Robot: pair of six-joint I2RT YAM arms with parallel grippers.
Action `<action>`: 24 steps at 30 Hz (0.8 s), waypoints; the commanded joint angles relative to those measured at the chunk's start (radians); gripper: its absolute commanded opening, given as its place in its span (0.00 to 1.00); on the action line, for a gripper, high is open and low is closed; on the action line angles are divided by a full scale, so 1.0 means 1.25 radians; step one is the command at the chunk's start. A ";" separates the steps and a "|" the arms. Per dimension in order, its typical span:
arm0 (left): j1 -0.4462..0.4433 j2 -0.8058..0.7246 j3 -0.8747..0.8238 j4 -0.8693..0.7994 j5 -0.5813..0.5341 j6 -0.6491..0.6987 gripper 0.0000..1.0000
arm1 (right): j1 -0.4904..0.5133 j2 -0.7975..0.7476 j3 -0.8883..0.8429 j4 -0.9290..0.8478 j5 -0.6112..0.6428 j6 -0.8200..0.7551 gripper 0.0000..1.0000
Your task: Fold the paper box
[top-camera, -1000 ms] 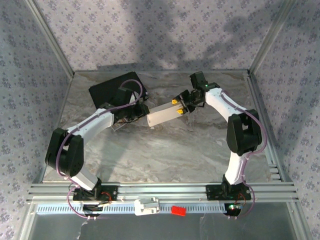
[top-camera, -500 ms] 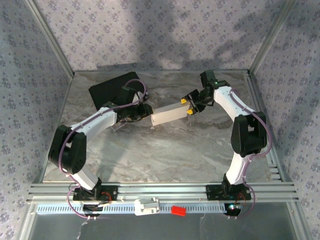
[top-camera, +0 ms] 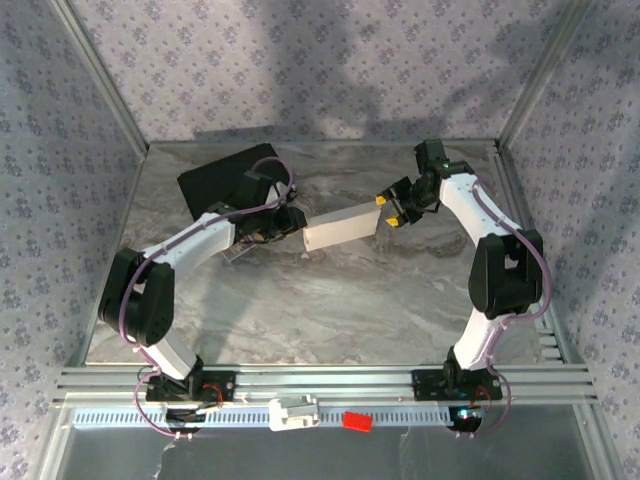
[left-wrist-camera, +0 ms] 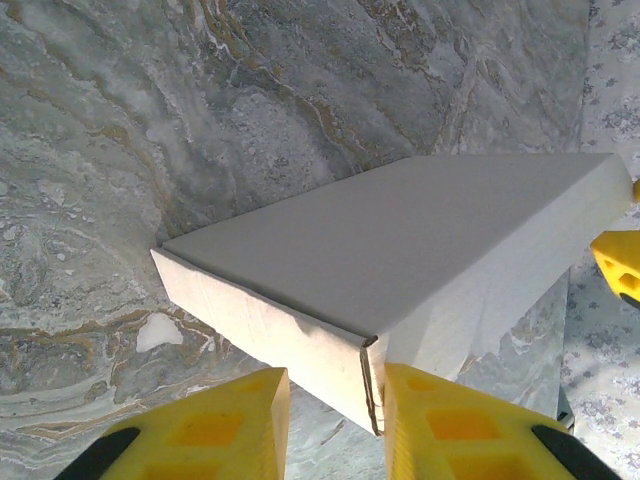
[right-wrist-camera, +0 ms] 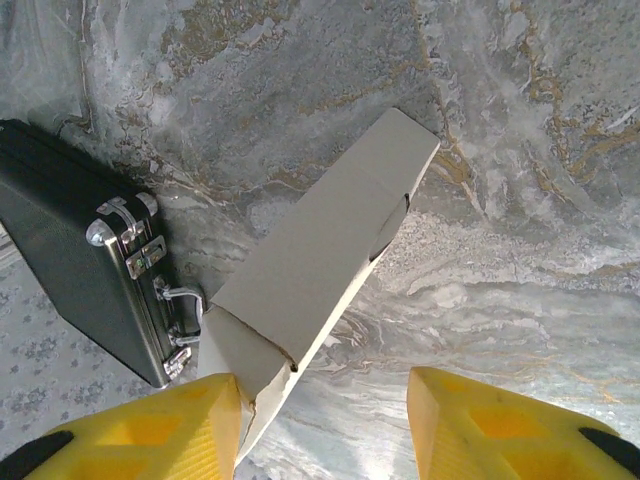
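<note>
**Paper Box: Material Behaviour and Grip Points**

The paper box (top-camera: pixel 340 227) is formed into a flat, closed rectangular shape. It lies mid-table, spanning the gap between the two grippers, just right of the black case (top-camera: pixel 225 180). A shadow beneath it suggests it sits slightly above the marble tabletop (top-camera: pixel 330 310), though you cannot confirm this.

The left gripper (left-wrist-camera: pixel 337 385) is at one end of the box. Its yellow fingers (left-wrist-camera: pixel 225 425) are beside a corner seam, with an open gap between them. The right gripper (right-wrist-camera: pixel 325 390) has its jaws apart. The box's other end is touching or just beside one finger and the other finger is well clear, so nothing is held there.

Treat the box as very light and hollow. The thin cardboard walls will likely buckle under a hard squeeze (the broad faces most of all), and the smooth white surface may slip. Take hold at the ends or along folded edges, where doubled layers give stiffness. Apply light pressure only, and support both ends before pressing any flap home.
</note>
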 commanded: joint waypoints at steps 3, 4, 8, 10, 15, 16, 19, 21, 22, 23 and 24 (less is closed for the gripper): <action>-0.007 0.078 -0.057 -0.215 -0.077 0.024 0.29 | -0.007 0.023 -0.074 -0.037 0.039 -0.015 0.47; -0.007 0.078 -0.056 -0.213 -0.077 0.024 0.29 | -0.007 0.028 -0.088 -0.041 0.046 -0.016 0.47; -0.007 0.083 -0.057 -0.210 -0.074 0.022 0.29 | -0.010 0.046 -0.134 -0.071 0.081 -0.024 0.47; -0.007 0.084 -0.057 -0.209 -0.073 0.022 0.29 | -0.013 0.065 -0.159 -0.079 0.089 -0.018 0.47; -0.007 0.090 -0.056 -0.215 -0.075 0.033 0.29 | -0.002 0.103 -0.155 -0.112 0.120 -0.020 0.46; -0.008 0.093 -0.058 -0.217 -0.076 0.038 0.29 | 0.000 0.102 -0.152 -0.111 0.127 -0.022 0.46; -0.010 0.101 -0.060 -0.231 -0.085 0.056 0.28 | 0.007 0.105 -0.131 -0.128 0.139 -0.029 0.46; -0.014 0.102 -0.062 -0.237 -0.086 0.062 0.28 | 0.007 0.103 -0.128 -0.138 0.137 -0.036 0.46; -0.016 0.099 -0.064 -0.242 -0.082 0.059 0.28 | 0.008 0.099 -0.130 -0.140 0.132 -0.040 0.46; -0.019 0.091 -0.067 -0.241 -0.081 0.056 0.28 | 0.008 0.092 -0.135 -0.139 0.124 -0.044 0.45; -0.026 0.077 -0.074 -0.236 -0.079 0.051 0.28 | 0.005 0.077 -0.144 -0.128 0.113 -0.050 0.44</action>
